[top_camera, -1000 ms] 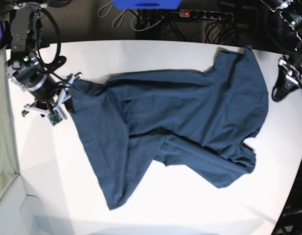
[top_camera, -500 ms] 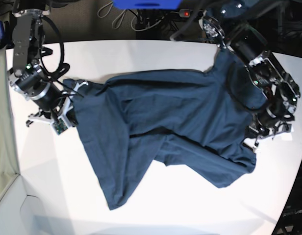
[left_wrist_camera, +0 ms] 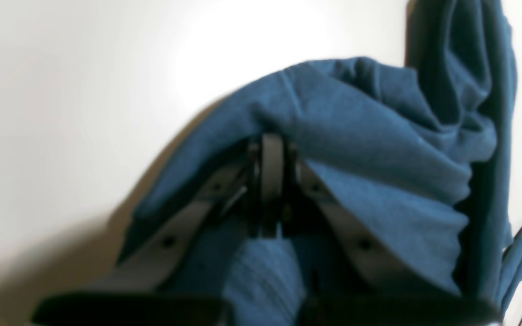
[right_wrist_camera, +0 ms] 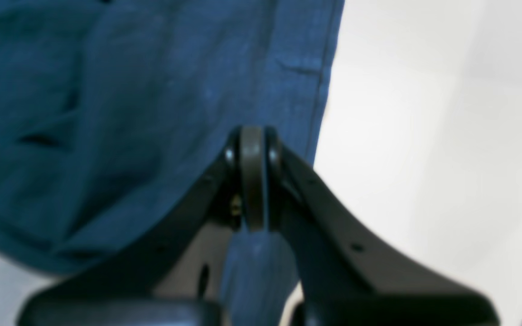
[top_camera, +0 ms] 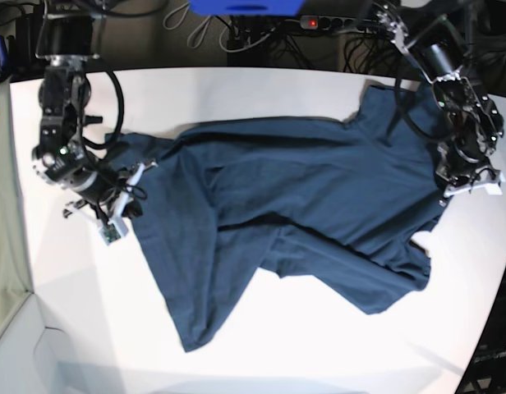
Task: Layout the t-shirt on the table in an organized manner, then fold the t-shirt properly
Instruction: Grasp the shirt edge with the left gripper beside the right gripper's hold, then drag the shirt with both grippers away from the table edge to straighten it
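The dark navy t-shirt (top_camera: 302,205) lies rumpled and askew across the white table (top_camera: 261,336), with its body folded over itself near the middle. In the base view my right gripper (top_camera: 135,176) is at the shirt's left edge. The right wrist view shows that gripper (right_wrist_camera: 252,136) shut on the hemmed edge of the t-shirt (right_wrist_camera: 107,113). My left gripper (top_camera: 444,194) is at the shirt's right edge. The left wrist view shows it (left_wrist_camera: 272,147) shut on a bunched fold of the t-shirt (left_wrist_camera: 379,149), which drapes over the fingers.
A power strip (top_camera: 339,23), cables and a blue object (top_camera: 245,6) lie beyond the table's far edge. The table's curved edge runs close behind the left arm at the right (top_camera: 503,205). Bare white tabletop surrounds the shirt in front (top_camera: 319,353).
My right gripper has closed on the shirt's left edge and shifted toward the front. My left arm swung in from the table's right edge onto the shirt, then drew back with the cloth.
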